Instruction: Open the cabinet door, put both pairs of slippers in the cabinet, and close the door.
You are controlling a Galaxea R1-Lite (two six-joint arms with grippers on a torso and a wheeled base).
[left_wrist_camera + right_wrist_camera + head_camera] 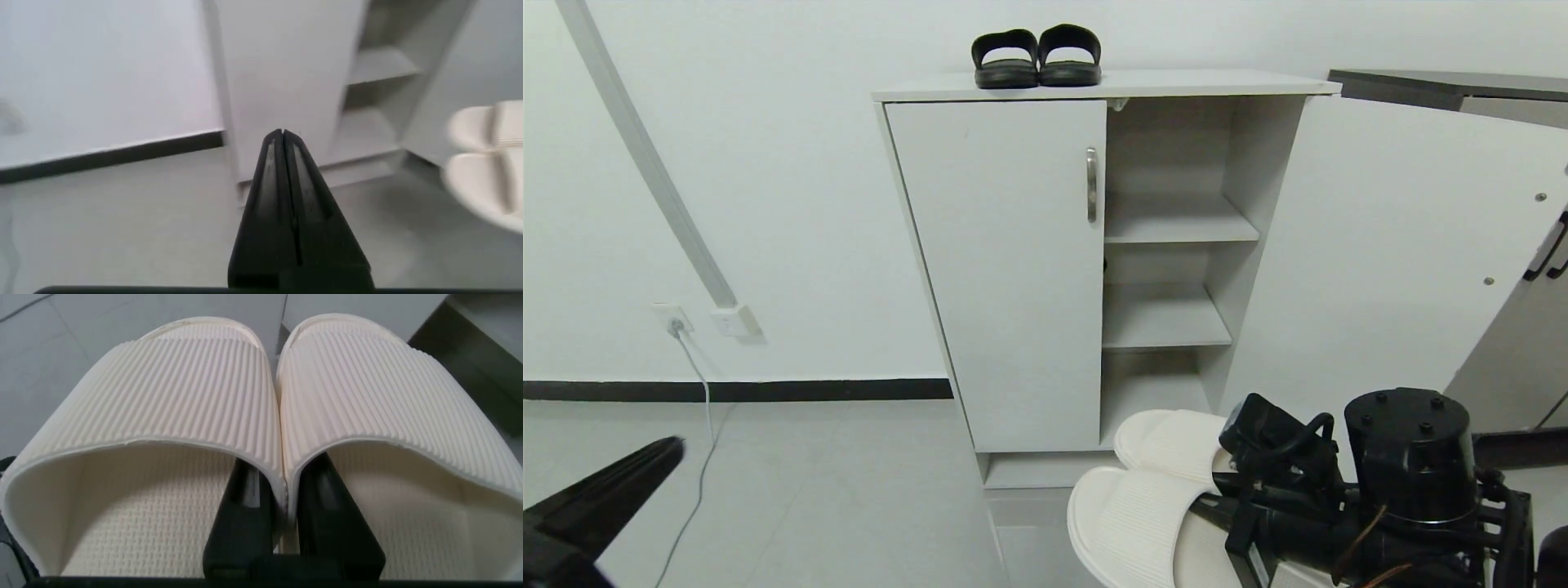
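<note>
Against the wall, cabinet [1217, 82]: white, standing on the floor [809, 490]; we see its right half laid open.
right door [1380, 261]: swung wide, off to our right.
left door [996, 278]: shut, with a metal handle [1091, 184] upright at its inner edge.
shelves [1176, 222]: we count two in the open half, with a bottom space beneath them.
white slippers [1143, 490] [180, 400]: side by side, held low just in front of the open half, toes toward the cabinet.
black slippers [1068, 39]: side by side on the cabinet's top, above the left door.
right pincer [1213, 502] [282, 498]: we see one finger under each white strap, squeezing the pair's inner sides together.
left pincer [662, 457] [282, 139]: fingers pressed together, low at our left over the floor, well apart from the cabinet.
</note>
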